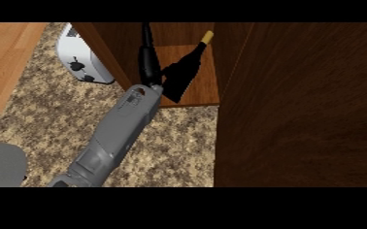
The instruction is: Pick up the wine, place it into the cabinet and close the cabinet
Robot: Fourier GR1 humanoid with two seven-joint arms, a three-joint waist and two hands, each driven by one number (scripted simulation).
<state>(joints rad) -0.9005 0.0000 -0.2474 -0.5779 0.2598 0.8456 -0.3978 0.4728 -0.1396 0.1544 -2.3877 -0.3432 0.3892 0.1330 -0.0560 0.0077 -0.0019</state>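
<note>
The wine bottle (185, 73) is black with a yellow cap and stands tilted on the wooden shelf of the open cabinet (204, 89), its neck pointing up and to the right. My right hand (149, 63) reaches into the cabinet just left of the bottle. Its fingers are straight and point deeper inside, and the thumb side touches the bottle's body. The grey right forearm (118, 131) crosses the counter from the lower left. The left hand itself does not show.
The dark wooden cabinet door (301, 102) stands open and fills the right side. A white toaster (82, 58) sits on the speckled counter (50, 111) left of the cabinet. A grey piece of the other arm (10, 165) shows at the lower left edge.
</note>
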